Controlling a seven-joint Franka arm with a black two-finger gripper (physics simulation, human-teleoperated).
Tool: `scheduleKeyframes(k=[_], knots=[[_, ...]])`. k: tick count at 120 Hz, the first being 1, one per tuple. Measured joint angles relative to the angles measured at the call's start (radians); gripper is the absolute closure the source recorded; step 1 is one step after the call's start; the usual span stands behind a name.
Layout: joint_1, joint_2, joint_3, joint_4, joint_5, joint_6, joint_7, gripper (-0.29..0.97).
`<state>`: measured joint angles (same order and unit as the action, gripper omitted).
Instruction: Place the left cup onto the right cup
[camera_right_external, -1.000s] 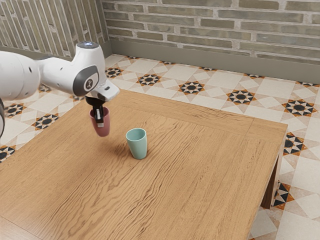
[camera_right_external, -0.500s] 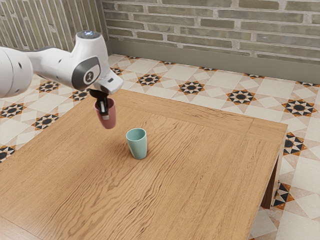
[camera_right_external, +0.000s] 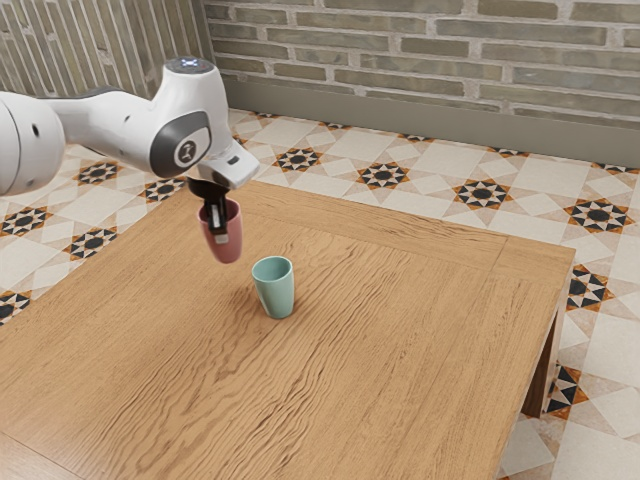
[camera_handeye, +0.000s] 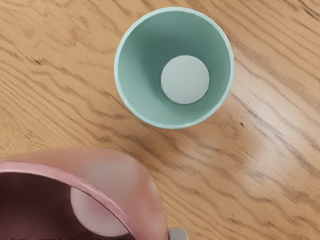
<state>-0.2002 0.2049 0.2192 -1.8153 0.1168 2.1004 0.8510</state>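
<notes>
A pink cup (camera_right_external: 226, 237) hangs upright in the air above the wooden table (camera_right_external: 330, 380), with my gripper (camera_right_external: 214, 222) shut on its rim. A teal cup (camera_right_external: 273, 286) stands upright on the table, lower and toward the exterior view's right of the pink one, with a gap between them. In the wrist view the pink cup (camera_handeye: 120, 185) is close under my hand and the teal cup (camera_handeye: 174, 67) shows its open mouth and pale bottom just beyond it.
The table's far edge (camera_right_external: 400, 222) and right edge (camera_right_external: 556, 300) drop to a patterned tile floor (camera_right_external: 480, 190). A brick wall (camera_right_external: 430, 50) runs behind.
My gripper has carried the pink cup up and toward the exterior view's right, closer to the teal cup. The teal cup has stayed put.
</notes>
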Motion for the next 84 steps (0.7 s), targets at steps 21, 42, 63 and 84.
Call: scheduleKeyframes(k=[21, 42, 63, 84], knots=[[-0.023, -0.006, -0.001, 0.000, -0.002, -0.007, -0.015, 0.78], [-0.047, 0.000, -0.002, 0.003, -0.005, -0.006, -0.028, 0.78], [-0.056, 0.008, -0.002, 0.009, -0.006, -0.003, -0.039, 0.78], [-0.069, 0.020, -0.002, 0.018, -0.004, -0.001, -0.046, 0.78]])
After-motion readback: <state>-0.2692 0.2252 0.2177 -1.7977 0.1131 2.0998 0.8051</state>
